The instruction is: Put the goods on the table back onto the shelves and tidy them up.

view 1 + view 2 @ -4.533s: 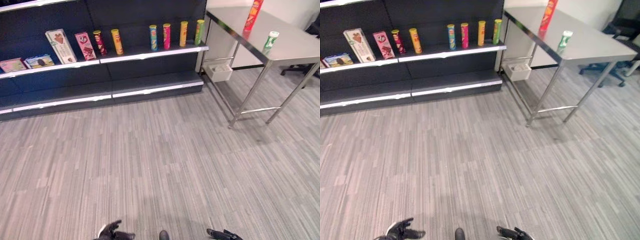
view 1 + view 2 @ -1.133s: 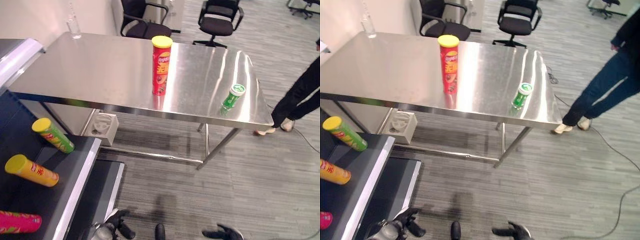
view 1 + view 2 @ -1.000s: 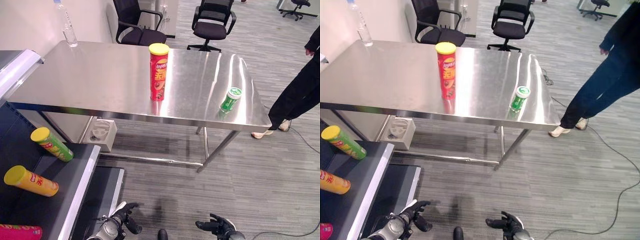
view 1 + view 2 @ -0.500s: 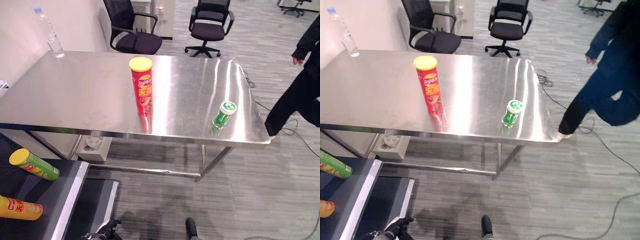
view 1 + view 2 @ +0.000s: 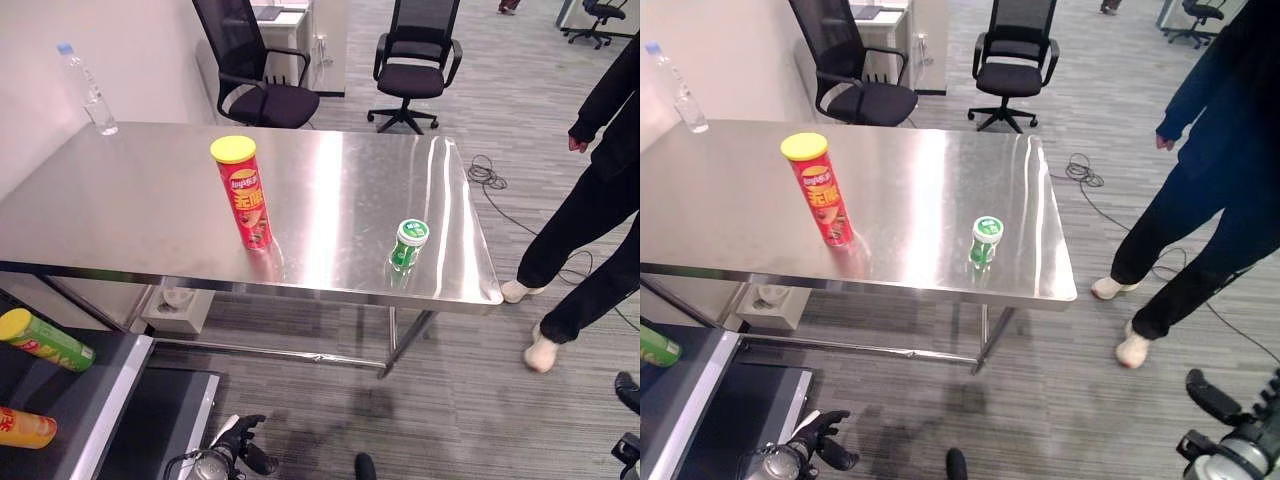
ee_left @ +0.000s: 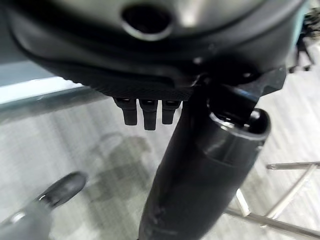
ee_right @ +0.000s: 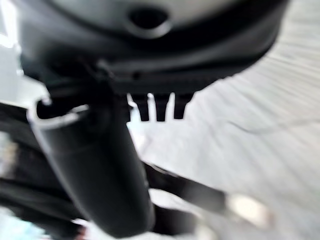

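A tall red can [image 5: 247,193] and a small green can [image 5: 408,244] stood on the bench [image 5: 120,205], both robot hands — left [image 5: 232,452], right [image 5: 1240,435] — held high with fingers relaxed and empty; a hasty reach might topple either can, or meet the person [image 5: 1215,170] nearby.

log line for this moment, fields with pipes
stage: facing table | red can upright | green can near edge | left hand open, high | right hand open, high
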Available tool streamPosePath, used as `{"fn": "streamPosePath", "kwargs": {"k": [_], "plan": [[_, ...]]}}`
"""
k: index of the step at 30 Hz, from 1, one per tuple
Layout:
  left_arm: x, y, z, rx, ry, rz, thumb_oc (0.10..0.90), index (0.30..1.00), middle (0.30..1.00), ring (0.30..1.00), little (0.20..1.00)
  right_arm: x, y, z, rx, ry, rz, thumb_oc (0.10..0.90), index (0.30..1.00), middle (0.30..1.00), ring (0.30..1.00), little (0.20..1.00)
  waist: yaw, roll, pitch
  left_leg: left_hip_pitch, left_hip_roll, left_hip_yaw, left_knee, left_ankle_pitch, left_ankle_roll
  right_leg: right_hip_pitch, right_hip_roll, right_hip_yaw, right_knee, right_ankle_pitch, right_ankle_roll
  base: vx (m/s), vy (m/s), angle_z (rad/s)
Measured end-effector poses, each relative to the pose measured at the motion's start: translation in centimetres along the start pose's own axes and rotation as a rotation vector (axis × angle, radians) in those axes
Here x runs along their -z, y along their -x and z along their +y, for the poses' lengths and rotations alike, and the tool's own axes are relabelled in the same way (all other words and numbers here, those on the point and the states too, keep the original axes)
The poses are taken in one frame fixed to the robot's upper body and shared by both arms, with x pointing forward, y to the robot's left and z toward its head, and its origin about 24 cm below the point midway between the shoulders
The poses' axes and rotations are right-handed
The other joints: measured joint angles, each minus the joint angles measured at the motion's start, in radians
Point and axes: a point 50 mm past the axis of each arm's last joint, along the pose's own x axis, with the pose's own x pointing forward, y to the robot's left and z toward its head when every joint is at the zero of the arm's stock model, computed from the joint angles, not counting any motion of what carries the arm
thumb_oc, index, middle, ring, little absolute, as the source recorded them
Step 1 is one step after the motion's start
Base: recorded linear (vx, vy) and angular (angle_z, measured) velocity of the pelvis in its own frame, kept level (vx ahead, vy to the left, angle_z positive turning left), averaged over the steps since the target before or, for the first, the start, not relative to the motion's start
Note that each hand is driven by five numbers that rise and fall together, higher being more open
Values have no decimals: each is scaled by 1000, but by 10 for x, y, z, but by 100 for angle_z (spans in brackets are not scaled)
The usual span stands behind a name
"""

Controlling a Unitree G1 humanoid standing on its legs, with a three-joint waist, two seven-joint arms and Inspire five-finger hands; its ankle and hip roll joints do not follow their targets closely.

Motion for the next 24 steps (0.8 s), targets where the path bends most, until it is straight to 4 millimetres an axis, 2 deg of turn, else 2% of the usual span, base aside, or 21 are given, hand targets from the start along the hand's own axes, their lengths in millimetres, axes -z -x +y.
{"fn": "streamPosePath", "kwargs": {"k": [1, 2, 4, 5, 7, 8, 10, 13, 15, 17, 19, 21, 24], "plan": [[-1, 0, -3, 9, -4, -2, 800, 900, 900, 900, 900, -9, 1, -4, 15, 14, -52, 800, 900, 900, 900, 900, -15, 6, 11, -9, 0, 22, 11, 1, -2, 9, -9, -18, 0, 0, -1, -6, -16, 76], [-1, 0, -9, 24, -19, -7, 800, 900, 900, 900, 900, -26, 1, -9, 24, 57, -143, 800, 900, 900, 900, 900, -36, 24, 18, -13, 27, 122, 9, 9, -12, 17, -13, -40, 7, -8, 2, 39, -12, 56], [-1, 1, -10, 26, -21, -10, 800, 900, 900, 900, 900, -40, 2, -10, 21, 77, -221, 800, 900, 900, 900, 900, -41, 36, 23, -4, 33, 172, 1, 23, -25, 24, -17, -44, 7, -14, 6, 42, -4, 16], [4, 3, -12, 25, -16, -3, 800, 900, 900, 900, 900, -69, 5, -6, -18, 115, -371, 800, 900, 900, 900, 900, -46, 48, 26, 15, 21, 191, -12, 34, -24, 28, -26, -36, 0, -14, 21, 16, -9, -8], [8, 4, -10, 19, -16, 5, 800, 900, 900, 900, 900, -103, 7, 2, -71, 150, -539, 800, 900, 900, 900, 900, -50, 49, 26, 27, 10, 192, -21, 33, -17, 34, -32, -26, -1, -17, 30, 36, -8, -6], [8, 4, -9, 15, -15, 3, 800, 900, 900, 900, 900, -113, 8, 6, -91, 151, -585, 800, 900, 900, 900, 900, -44, 46, 27, 30, 9, 193, -22, 32, -16, 36, -34, -25, -1, -19, 33, 58, -30, -7], [6, 3, -6, 18, -52, -3, 800, 900, 900, 900, 900, -149, 14, 26, -219, 94, -733, 800, 900, 900, 900, 900, -45, 33, 33, 36, 8, 192, -23, 31, -14, 42, -34, -25, -1, -20, 34, 34, -32, -1], [-8, -1, -1, 11, -79, -37, 800, 900, 900, 900, 900, -172, 21, 56, -381, 54, -824, 800, 900, 900, 900, 900, -20, 12, 38, 36, 14, 182, -22, 34, -18, 47, -31, -35, -1, -20, 33, 33, -27, 7], [-14, -2, -1, 20, -98, -56, 800, 900, 900, 900, 900, -175, 23, 70, -467, 73, -840, 800, 900, 900, 900, 900, -1, 2, 37, 36, 17, 167, -22, 38, -22, 52, -30, -52, -1, -21, 33, 25, -21, 22], [-22, -3, 0, 30, -109, -87, 800, 900, 900, 900, 900, -171, 25, 85, -565, 115, -822, 800, 900, 900, 900, 900, 38, -7, 32, 40, 20, 163, -21, 40, -25, 57, -28, -56, 0, -23, 33, 24, -21, 15], [-24, -3, 1, 27, -110, -94, 800, 900, 900, 900, 900, -165, 24, 96, -614, 133, -793, 800, 900, 900, 900, 900, 56, -8, 31, 38, 20, 149, -19, 40, -25, 61, -29, -63, 0, -24, 33, 29, -19, 17], [-17, -2, 2, 25, -107, -76, 800, 900, 900, 900, 900, -157, 24, 107, -661, 159, -756, 800, 900, 900, 900, 900, 62, -6, 31, 35, 20, 127, -17, 42, -26, 71, -31, -82, 0, -25, 34, 22, -13, 25], [-7, 0, 4, 22, -110, -47, 800, 900, 900, 900, 900, -153, 25, 110, -686, 177, -735, 800, 900, 900, 900, 900, 67, -3, 29, 36, 21, 117, -14, 42, -26, 79, -31, -82, -1, -25, 35, 13, -5, 12]]}}
